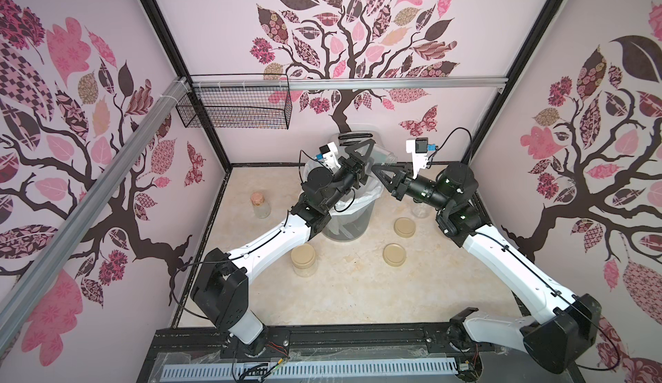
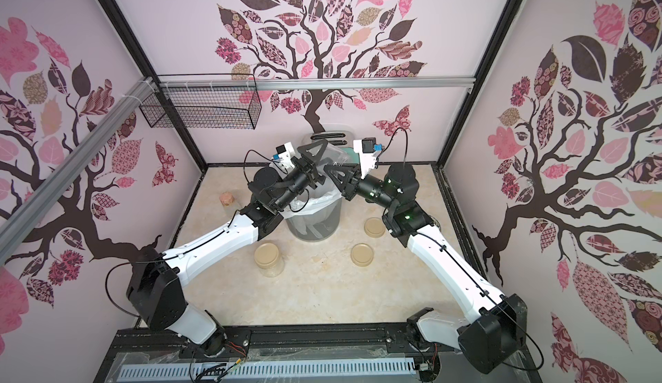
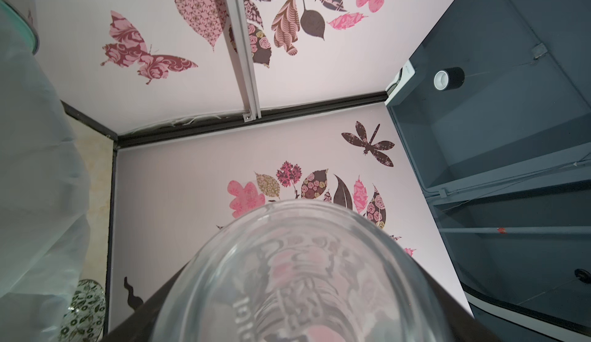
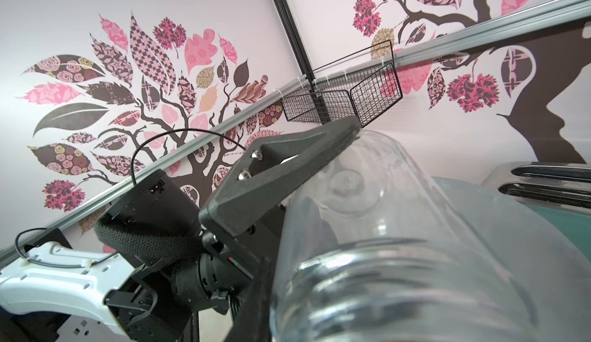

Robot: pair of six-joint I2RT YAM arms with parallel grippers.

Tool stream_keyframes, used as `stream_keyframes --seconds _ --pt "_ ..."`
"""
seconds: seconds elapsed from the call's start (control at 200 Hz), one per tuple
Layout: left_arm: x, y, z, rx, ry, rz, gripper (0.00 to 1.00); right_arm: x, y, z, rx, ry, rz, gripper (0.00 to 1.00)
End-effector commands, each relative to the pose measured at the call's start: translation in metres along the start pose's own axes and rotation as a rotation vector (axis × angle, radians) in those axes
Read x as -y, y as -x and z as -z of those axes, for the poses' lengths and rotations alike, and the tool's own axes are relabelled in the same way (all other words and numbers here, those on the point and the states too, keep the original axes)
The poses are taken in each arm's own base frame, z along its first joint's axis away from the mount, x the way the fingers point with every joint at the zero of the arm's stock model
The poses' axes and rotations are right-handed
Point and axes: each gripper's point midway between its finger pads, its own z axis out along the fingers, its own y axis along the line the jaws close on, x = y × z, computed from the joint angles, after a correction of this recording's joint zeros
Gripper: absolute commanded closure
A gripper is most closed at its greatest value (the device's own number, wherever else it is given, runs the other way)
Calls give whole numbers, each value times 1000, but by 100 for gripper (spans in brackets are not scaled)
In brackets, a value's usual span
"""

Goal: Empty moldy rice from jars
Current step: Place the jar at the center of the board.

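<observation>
Over the bag-lined grey bin [image 1: 344, 227], left pincer [image 1: 370, 153] clamps a clear glass jar [image 1: 387, 157] tilted to empty; right pincer [image 1: 379, 170] closed alongside.

— Ops: Give me your tally.
— Me: On my screens I count three glass jars [image 1: 303, 260] [image 1: 387, 156] [image 1: 420, 210], the third partly hidden. Two loose lids [image 1: 404, 227] [image 1: 394, 254].
— Ops: And the rest?
— Me: One cork-stoppered flask [image 1: 260, 205], one lined bin [image 1: 344, 229], one wire basket [image 1: 236, 112], one toaster [image 1: 353, 135], one patterned bowl [image 3: 84, 311].
</observation>
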Motion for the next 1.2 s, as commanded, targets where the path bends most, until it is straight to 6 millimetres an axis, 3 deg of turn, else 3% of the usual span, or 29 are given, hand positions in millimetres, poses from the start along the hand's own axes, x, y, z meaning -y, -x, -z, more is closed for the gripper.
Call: stream_keyframes --seconds 0.0,0.215,0.425,0.825,0.935,1.035,1.19 --pt "21 -15 -1 -32 -65 -38 16 5 13 2 61 -30 45 100" --pt "16 -13 2 -16 -51 -25 2 2 15 2 69 -21 29 100" --pt "17 3 11 45 -18 -38 2 -6 25 7 82 -21 50 100" --pt "37 73 56 183 66 -137 2 -12 56 24 75 -127 148 100" --pt "46 88 77 199 101 -221 2 0 53 34 7 -237 180 100" --pt "59 100 102 214 156 -362 2 22 44 54 -60 -385 167 100" --pt "61 113 151 242 351 -627 2 92 9 113 -183 -664 -37 100"
